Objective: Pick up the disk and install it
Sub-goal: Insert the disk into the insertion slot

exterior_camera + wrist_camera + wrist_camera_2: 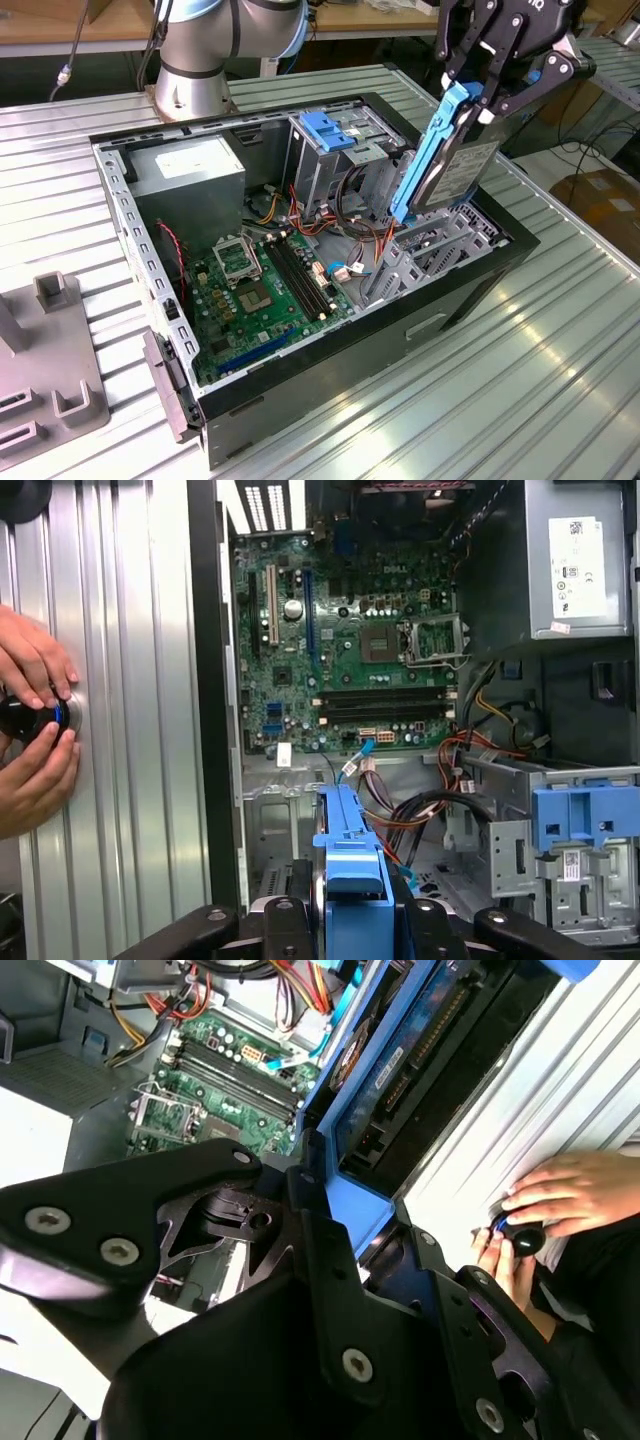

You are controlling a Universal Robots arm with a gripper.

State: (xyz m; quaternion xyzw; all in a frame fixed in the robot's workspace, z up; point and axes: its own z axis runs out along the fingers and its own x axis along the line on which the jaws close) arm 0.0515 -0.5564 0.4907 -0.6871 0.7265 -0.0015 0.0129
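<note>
My gripper is shut on the disk, a grey metal drive with blue rails. It hangs almost on edge, lower end down. That end is over the metal bay at the exterior view's right end of the open computer case, and I cannot tell whether it touches the bay. In the second wrist view the disk runs away from the black fingers with its circuit side showing. The first wrist view has its blue rail pointing into the case above the bay.
Inside the case lie a green motherboard, a grey power supply, loose cables and a tall drive cage with a blue latch. A person's hands hold a black knob on the ribbed table. A grey fixture stands at the exterior view's left.
</note>
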